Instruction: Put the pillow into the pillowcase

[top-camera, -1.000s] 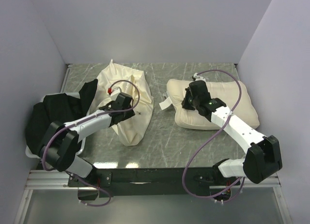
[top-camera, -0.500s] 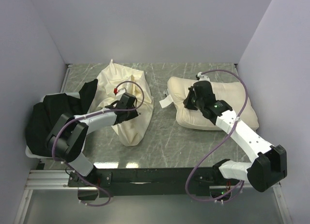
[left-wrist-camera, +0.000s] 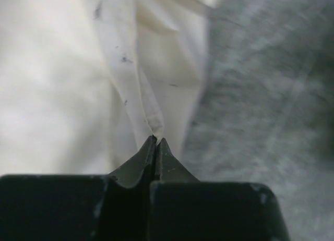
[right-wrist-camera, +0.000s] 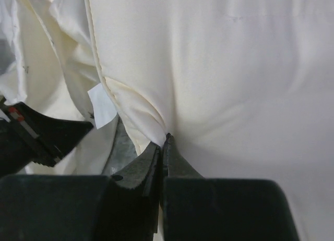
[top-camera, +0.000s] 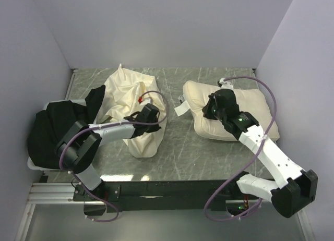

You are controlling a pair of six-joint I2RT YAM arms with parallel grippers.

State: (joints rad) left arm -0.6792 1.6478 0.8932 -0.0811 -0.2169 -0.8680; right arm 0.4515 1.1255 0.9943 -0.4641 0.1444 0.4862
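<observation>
Left gripper (left-wrist-camera: 155,140) is clamped tight on a thin fold of the pillowcase (left-wrist-camera: 62,84), right at its edge beside the bare desk (left-wrist-camera: 271,95); right gripper (right-wrist-camera: 163,139) pinches a pucker of the pillow (right-wrist-camera: 224,69) near its seamed corner. Pillowcase lies crumpled left of centre, pillow on the right, apart from it, black cloth heap (top-camera: 55,123) far left

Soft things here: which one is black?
The heap at the left edge. It alone is black; the pillowcase and the pillow are both cream.
</observation>
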